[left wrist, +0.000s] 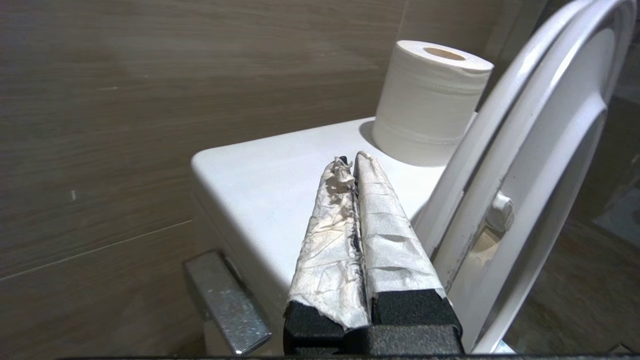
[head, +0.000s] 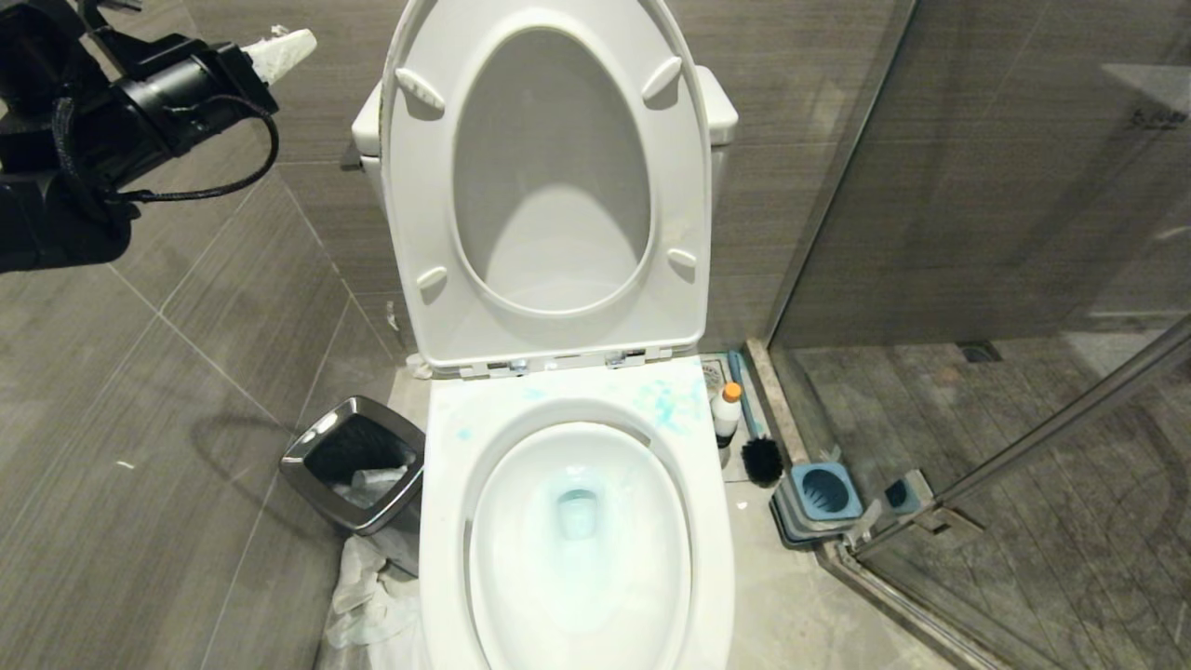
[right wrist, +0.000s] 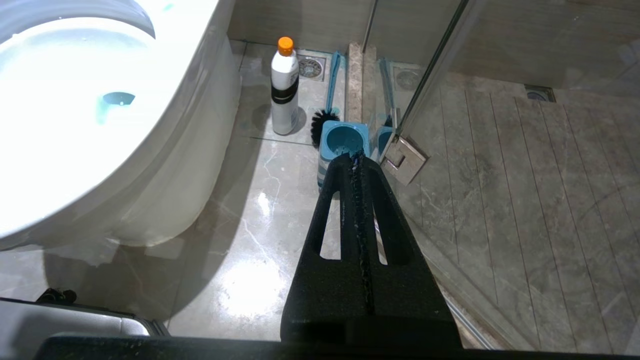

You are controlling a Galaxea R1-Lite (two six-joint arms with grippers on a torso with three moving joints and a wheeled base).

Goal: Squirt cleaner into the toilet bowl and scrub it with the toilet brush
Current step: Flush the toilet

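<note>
The white toilet bowl stands open with its seat and lid raised. Blue-teal liquid tints the water and smears the back rim. To the bowl's right, the cleaner stands upright on the floor, a white bottle with an orange cap. The toilet brush lies on the floor beside it, black head next to the holder. My left gripper is raised at the upper left, by the tank. Its tape-wrapped fingers are shut on nothing. My right gripper is shut and empty, high over the floor and pointing at the holder.
A square blue brush holder sits by the glass shower door hinge. A steel-rimmed waste bin stands left of the bowl, with crumpled paper on the floor. A toilet-paper roll stands on the tank lid, above the flush lever.
</note>
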